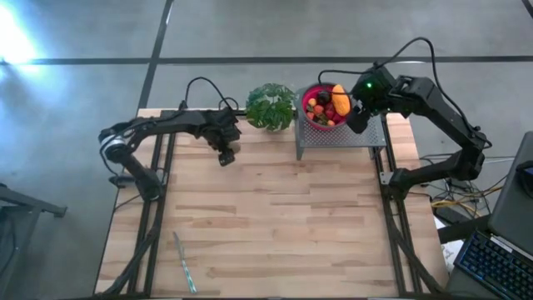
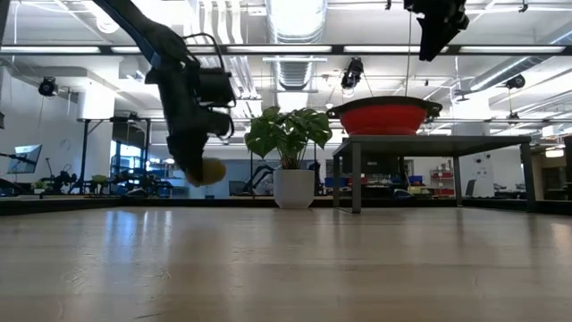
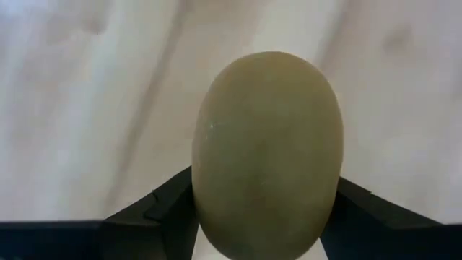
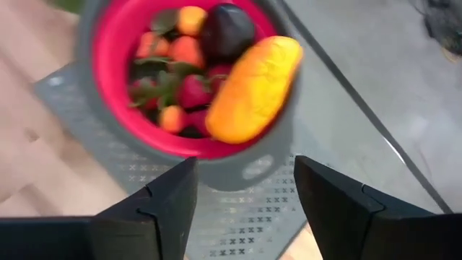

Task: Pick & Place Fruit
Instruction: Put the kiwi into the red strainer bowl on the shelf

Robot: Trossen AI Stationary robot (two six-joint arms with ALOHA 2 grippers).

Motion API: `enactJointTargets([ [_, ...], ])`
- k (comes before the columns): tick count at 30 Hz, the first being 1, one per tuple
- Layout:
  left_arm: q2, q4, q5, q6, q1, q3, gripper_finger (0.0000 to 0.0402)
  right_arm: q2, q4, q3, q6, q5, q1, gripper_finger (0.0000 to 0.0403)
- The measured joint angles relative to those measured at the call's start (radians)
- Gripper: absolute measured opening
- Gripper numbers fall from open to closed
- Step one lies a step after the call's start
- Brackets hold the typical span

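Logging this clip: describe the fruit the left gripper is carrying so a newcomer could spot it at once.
Start at the leafy green plant at the table's far edge. Just left of it, the left gripper hangs above the wood, shut on the kiwi. It is a plain olive-brown egg shape, the only fruit outside the red bowl.

You see a dull olive-yellow egg-shaped toy fruit (image 3: 267,155) between black jaws. The pale striped wooden desk (image 1: 275,233) shows light plank grain. The round bowl (image 4: 119,94) is red inside, grey outside, with red strawberries (image 4: 193,90), small orange balls (image 4: 186,50), a dark round fruit (image 4: 227,30) and a long yellow-orange piece (image 4: 253,88). The grey metal stand (image 4: 238,217) has a perforated cross pattern.
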Motion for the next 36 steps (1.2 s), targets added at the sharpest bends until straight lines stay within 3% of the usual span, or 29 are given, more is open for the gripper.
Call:
enactJointTargets([
  [9, -0.060, -0.002, 0.494, -0.181, -0.033, 0.001, 0.0230, 0.000, 0.011, 0.000, -0.051, -0.115, 0.149, 0.0230],
  [15, -0.060, 0.038, 0.584, -0.217, -0.146, 0.001, 0.0230, 0.000, 0.033, 0.000, -0.028, -0.118, 0.339, 0.0214],
  [19, -0.060, 0.161, 0.631, -0.268, -0.242, 0.001, 0.0230, 0.000, 0.064, -0.002, 0.003, -0.118, 0.487, 0.0204],
  [26, -0.060, 0.457, 0.574, -0.329, -0.397, 0.002, 0.0230, 0.000, 0.158, -0.016, 0.085, -0.110, 0.728, 0.0189],
  [34, -0.060, 0.707, 0.233, -0.264, -0.541, 0.002, 0.0230, -0.001, 0.199, -0.038, 0.194, -0.066, 0.871, 0.0178],
  [36, -0.058, 0.772, 0.197, -0.264, -0.560, 0.002, 0.0230, -0.001, 0.227, -0.060, 0.181, -0.058, 0.888, 0.0179],
])
